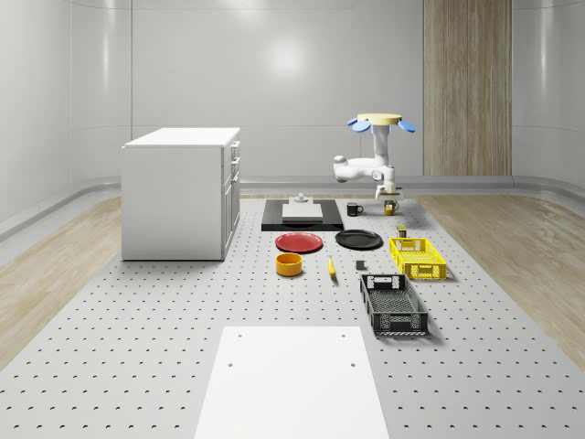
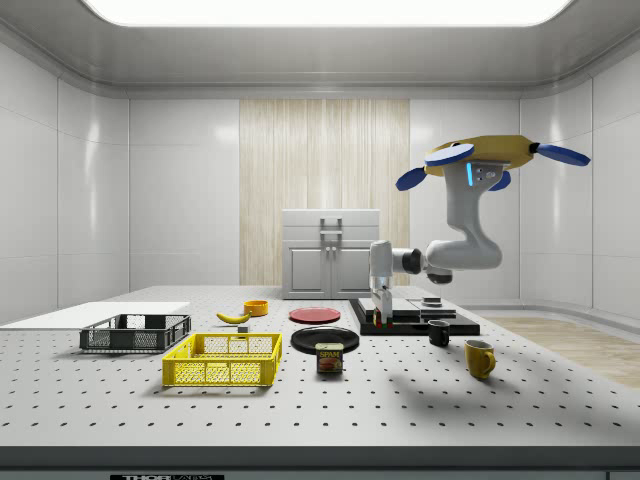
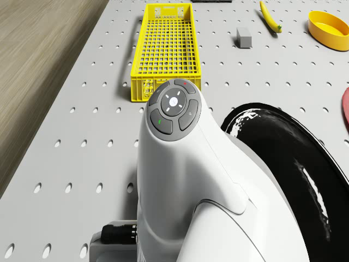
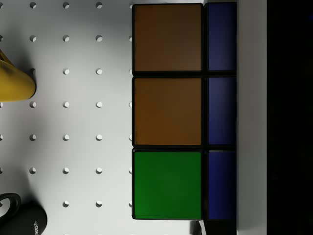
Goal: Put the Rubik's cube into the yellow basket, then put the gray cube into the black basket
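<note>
The Rubik's cube [image 4: 167,112] shows orange, green and blue facets very close in the wrist view, well above the perforated table. In the side view my gripper [image 2: 381,318] hangs off the table, shut on the cube [image 2: 380,323]. The drone [image 1: 379,119] hovers over the table's far right part, near the mugs. The yellow basket [image 1: 418,257] stands at the whole-scene view's right, and the black basket [image 1: 393,305] lies nearer the front. The small gray cube [image 1: 361,266] lies on the table left of the yellow basket [image 3: 165,52], also seen as the gray cube [image 3: 244,37] in the drone view.
A black plate [image 1: 358,240] and a red plate [image 1: 299,242] lie mid-table. A yellow mug [image 2: 480,357], a black mug [image 2: 438,333] and a can [image 2: 329,357] stand near the gripper. A banana [image 1: 331,267], an orange bowl [image 1: 289,264], a black mat [image 1: 302,219] and a white cabinet [image 1: 181,192] are further left.
</note>
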`<state>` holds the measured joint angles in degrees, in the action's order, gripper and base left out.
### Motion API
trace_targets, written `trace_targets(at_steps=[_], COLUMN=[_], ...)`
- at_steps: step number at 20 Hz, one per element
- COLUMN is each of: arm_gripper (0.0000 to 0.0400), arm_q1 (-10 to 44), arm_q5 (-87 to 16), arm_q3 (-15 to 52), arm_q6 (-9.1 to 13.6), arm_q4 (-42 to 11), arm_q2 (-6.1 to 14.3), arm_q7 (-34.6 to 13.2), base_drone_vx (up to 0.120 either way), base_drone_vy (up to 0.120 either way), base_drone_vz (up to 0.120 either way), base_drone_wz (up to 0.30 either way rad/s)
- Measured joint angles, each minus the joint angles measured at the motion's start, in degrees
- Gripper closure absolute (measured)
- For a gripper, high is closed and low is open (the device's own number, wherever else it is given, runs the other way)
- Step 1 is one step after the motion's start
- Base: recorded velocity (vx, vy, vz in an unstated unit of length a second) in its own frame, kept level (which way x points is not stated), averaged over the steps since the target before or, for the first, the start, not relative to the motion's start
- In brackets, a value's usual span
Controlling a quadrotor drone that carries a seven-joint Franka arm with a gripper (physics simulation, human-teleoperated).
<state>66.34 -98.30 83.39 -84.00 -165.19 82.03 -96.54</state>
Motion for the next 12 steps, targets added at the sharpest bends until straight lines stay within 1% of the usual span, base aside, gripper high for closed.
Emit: trace_targets(at_steps=[2, 6, 7, 12], arm_gripper=[0.0075, 0.0075, 0.0075, 0.0075], arm_q1=[0.05, 0.14, 0.16, 0.26], arm_q5=[0.17, 0.48, 0.55, 0.89], arm_q3=[0.08, 0.21, 0.24, 0.37], arm_q6=[-0.34, -1.00, -1.16, -1.94], arm_q4=[0.01, 0.03, 0.03, 0.05], arm_q2=[0.37, 1.09, 1.26, 2.09], arm_q7=[-0.05, -0.13, -0.15, -0.24], base_drone_vx=[0.120, 0.120, 0.120, 0.120], base_drone_vy=[0.020, 0.120, 0.040, 0.000], base_drone_vz=[0.000, 0.000, 0.000, 0.000], base_drone_wz=[0.000, 0.000, 0.000, 0.000])
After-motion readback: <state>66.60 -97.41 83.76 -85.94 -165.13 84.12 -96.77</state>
